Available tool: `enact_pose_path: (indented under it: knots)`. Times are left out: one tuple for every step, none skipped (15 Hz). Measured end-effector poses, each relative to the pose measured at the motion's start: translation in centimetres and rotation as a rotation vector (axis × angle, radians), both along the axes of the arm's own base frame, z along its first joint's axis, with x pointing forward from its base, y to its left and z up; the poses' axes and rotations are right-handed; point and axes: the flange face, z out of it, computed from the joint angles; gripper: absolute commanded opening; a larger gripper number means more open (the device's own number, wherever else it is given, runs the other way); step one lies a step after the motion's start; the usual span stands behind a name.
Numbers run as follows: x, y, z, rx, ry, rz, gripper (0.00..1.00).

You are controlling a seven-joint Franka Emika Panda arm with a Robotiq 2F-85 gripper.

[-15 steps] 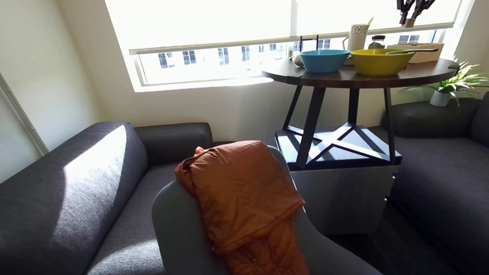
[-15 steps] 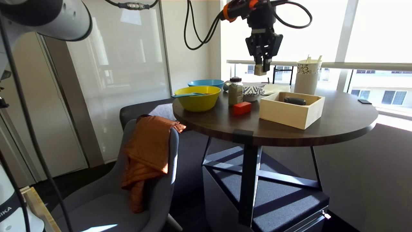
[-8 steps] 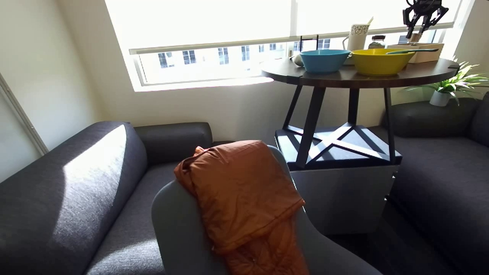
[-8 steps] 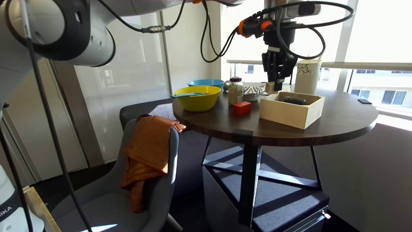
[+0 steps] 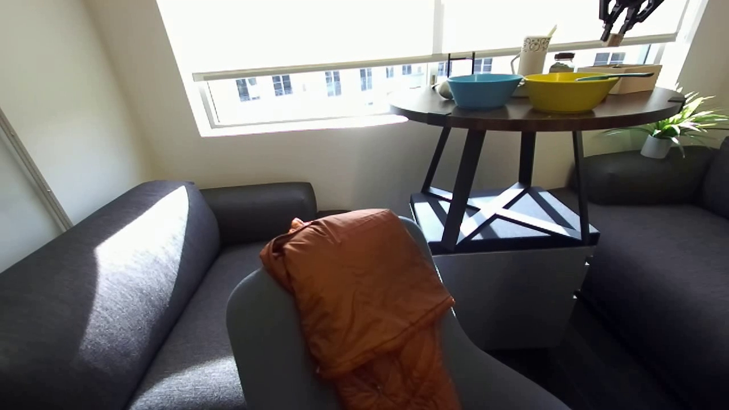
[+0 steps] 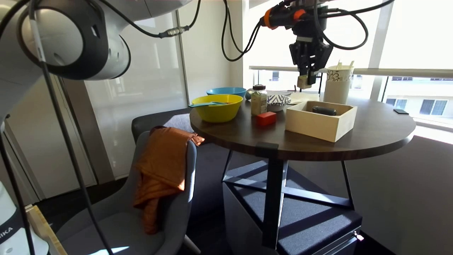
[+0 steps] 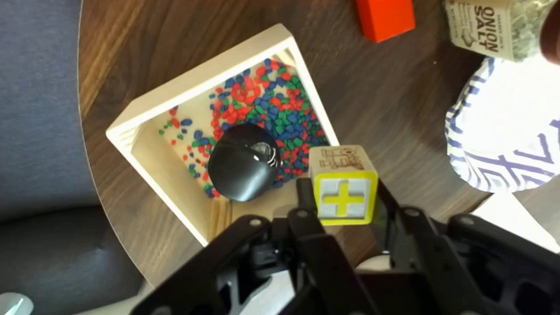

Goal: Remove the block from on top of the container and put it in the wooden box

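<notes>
The hand point(image 6: 307, 75) was closed on the toy block point(image 7: 343, 188) with the yellow plus and held it in the air, near and higher than the wooden box point(image 6: 311, 122), which contained many coloured pebbles point(image 7: 286, 118).

Block point(image 7: 343, 197): in the wrist view, jaws are hiding its gripped sides; brown print point(image 7: 342, 157) is showing too small to read.
Wooden box point(image 7: 199, 76): block and jaws are covering one corner.
Jar point(image 7: 503, 28): right edge is cutting its lid point(image 7: 552, 35).
Patterned bowl point(image 7: 490, 164): same edge is cropping it.
Jacket point(image 5: 359, 285): bottom edge is cropping it in an exterior view.
</notes>
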Motion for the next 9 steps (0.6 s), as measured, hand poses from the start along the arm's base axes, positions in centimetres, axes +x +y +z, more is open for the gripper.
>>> enact_pose_path:
  knots:
    - [0.1, 0.0, 0.3, -0.025, -0.006, 0.023, 0.09]
    - [0.2, -0.1, 0.6, -0.052, -0.013, 0.044, 0.09]
    - [0.5, -0.3, 0.7, -0.081, -0.021, 0.062, 0.09]
    - [0.7, -0.4, 0.6, -0.108, -0.027, 0.077, 0.08]
    - [1.0, -0.5, 0.4, -0.130, -0.032, 0.087, 0.08]
    - [1.3, -0.6, 0.1, -0.147, -0.035, 0.095, 0.08]
    - [1.6, -0.7, -0.2, -0.159, -0.036, 0.100, 0.08]
    - [1.8, -0.7, -0.6, -0.168, -0.035, 0.101, 0.58]
    - [2.0, -0.8, -1.0, -0.175, -0.027, 0.101, 0.60]
